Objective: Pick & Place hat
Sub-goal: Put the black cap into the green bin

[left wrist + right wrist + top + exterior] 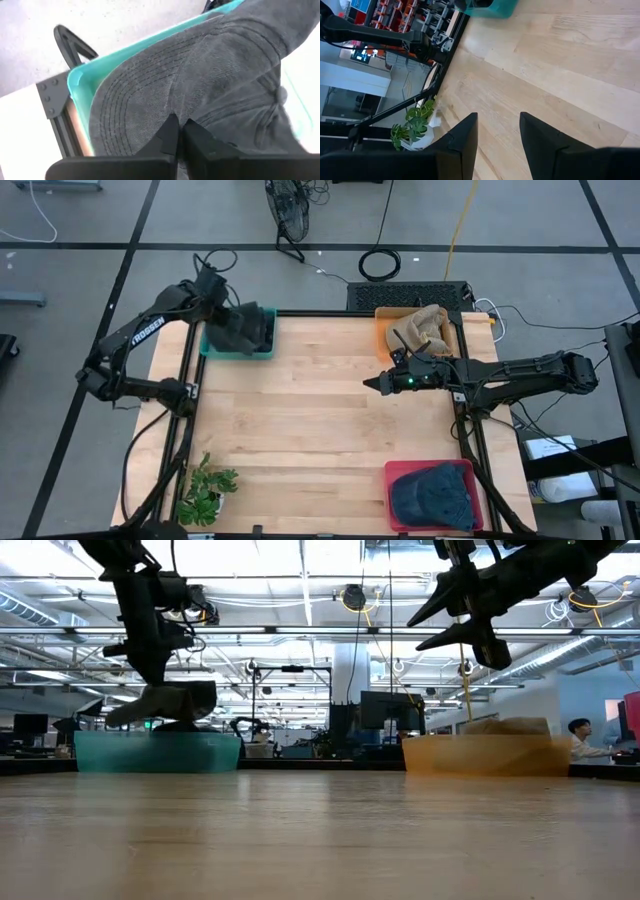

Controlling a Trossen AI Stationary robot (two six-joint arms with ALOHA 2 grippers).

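Note:
A grey cap hangs over the teal bin at the table's far left corner, with my left gripper shut on it. In the low view the cap sits just above the bin's rim; whether it touches the bin does not show. My right gripper hovers open above the table's right middle, with nothing between its fingers. My left gripper pinches the cap between its two fingers where the stitched brim meets the crown. The fingers come slanting down from above. The cap droops below and around them over the teal bin, brim to one side and crown to the other.
An orange bin with a tan hat stands at the far right. A red bin with a dark blue cap is at the near right. A small plant is at the near left corner. The table's middle is bare wood.

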